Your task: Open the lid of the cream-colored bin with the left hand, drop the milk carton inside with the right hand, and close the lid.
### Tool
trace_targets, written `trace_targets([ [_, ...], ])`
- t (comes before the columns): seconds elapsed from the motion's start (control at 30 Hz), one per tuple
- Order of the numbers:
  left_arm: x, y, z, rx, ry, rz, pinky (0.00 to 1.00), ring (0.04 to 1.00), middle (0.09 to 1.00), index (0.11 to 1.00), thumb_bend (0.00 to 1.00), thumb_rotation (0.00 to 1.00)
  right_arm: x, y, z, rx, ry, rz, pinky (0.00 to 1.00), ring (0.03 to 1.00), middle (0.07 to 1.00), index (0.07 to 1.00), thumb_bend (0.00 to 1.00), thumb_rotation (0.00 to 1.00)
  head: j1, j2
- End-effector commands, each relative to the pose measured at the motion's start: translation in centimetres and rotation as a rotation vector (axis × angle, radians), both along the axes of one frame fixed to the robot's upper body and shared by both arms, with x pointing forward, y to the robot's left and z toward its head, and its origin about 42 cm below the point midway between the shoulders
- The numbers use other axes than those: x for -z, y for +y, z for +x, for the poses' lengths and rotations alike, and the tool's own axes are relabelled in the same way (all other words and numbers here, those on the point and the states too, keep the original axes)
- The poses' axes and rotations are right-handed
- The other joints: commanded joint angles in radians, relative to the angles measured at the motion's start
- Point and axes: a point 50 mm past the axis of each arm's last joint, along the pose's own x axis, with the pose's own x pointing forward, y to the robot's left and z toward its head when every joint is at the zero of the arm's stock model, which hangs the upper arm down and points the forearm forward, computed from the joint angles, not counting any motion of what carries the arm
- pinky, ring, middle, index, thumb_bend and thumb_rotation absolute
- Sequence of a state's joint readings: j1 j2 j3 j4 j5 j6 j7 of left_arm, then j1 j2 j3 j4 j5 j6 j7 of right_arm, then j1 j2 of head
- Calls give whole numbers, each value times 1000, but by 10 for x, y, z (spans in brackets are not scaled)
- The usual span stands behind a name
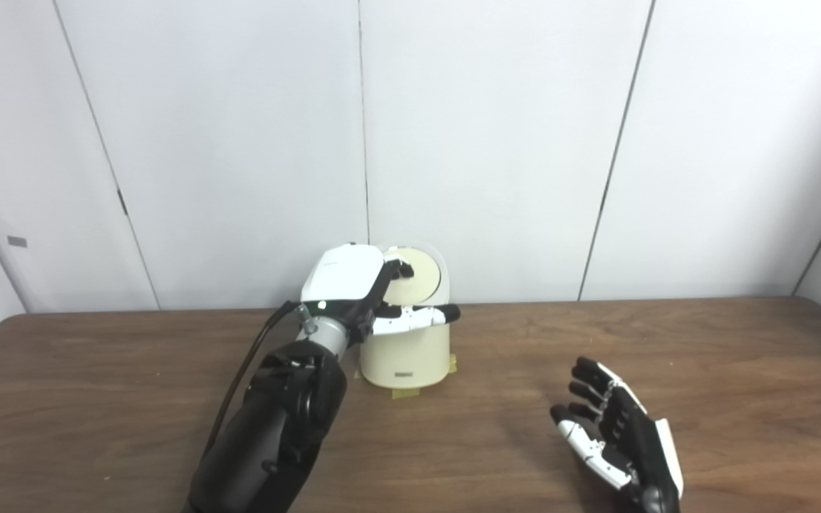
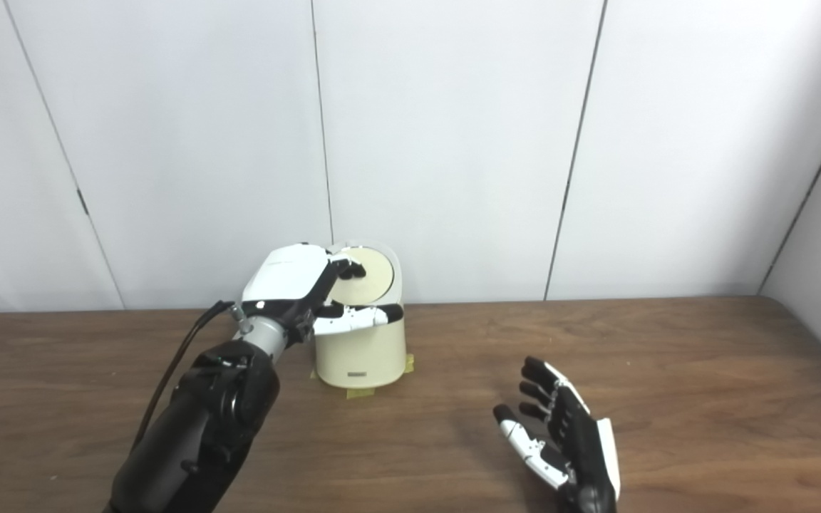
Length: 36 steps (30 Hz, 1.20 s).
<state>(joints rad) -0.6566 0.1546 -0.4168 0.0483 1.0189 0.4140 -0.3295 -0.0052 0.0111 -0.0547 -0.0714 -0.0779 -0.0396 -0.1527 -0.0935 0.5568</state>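
Observation:
The cream-colored bin (image 1: 410,353) stands at the back of the table, near the wall. Its round lid (image 1: 421,279) lies down in the rim, shut or nearly so, with the top facing me. My left hand (image 1: 353,285) is at the bin's top left. Its fingers (image 1: 398,271) curl onto the lid, and the thumb (image 1: 417,317) stretches across the front rim. My right hand (image 1: 613,434) hovers low over the table at the front right, palm up, fingers apart, holding nothing. No milk carton shows anywhere, and the inside of the bin is hidden.
The brown wooden table (image 1: 132,399) runs the full width, with white wall panels (image 1: 496,142) right behind the bin. Strips of yellow tape (image 1: 405,392) lie at the bin's foot. A black cable (image 1: 246,363) hangs beside my left forearm.

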Motion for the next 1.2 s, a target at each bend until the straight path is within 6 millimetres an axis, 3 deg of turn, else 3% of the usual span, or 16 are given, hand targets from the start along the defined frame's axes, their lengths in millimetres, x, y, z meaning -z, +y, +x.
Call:
trace_targets([
  [0.0,9,3,3,-10,33,-7,1000,883,731,764,850,929,-9,0,0,-8,-38,2,712,802,816,796,265,213,0,1],
  [0.1,16,4,1,-6,40,-19,1000,872,715,760,855,938,-10,0,-1,-18,-37,12,713,800,816,797,264,203,-4,10],
  [0.3,25,7,-3,11,51,-28,1000,885,782,769,842,949,-14,2,-5,-23,-28,14,703,777,799,786,278,198,-7,21],
  [0.4,27,8,-5,12,31,-9,1000,873,746,767,831,927,-16,4,-5,-23,-26,21,695,767,791,777,281,185,-10,29],
  [0.53,37,8,-8,61,-135,271,1000,845,760,743,831,929,-16,5,-4,-23,-23,11,682,763,786,769,283,179,-9,31],
  [0.6,52,9,-10,91,-180,410,1000,860,770,749,844,926,-16,7,-3,-27,-24,8,678,760,785,767,280,175,-13,30],
  [0.83,103,17,-19,178,-97,641,1000,876,780,767,842,864,-18,11,-4,-37,-18,12,675,762,786,765,300,201,-20,32],
  [0.97,120,17,-23,183,-57,667,1000,885,788,779,827,883,-20,12,-5,-38,-11,25,684,762,784,762,316,236,-20,32],
  [1.17,115,16,-23,175,-76,591,1000,895,807,784,809,868,-20,11,-5,-41,-6,15,688,768,794,772,316,222,-18,29],
])
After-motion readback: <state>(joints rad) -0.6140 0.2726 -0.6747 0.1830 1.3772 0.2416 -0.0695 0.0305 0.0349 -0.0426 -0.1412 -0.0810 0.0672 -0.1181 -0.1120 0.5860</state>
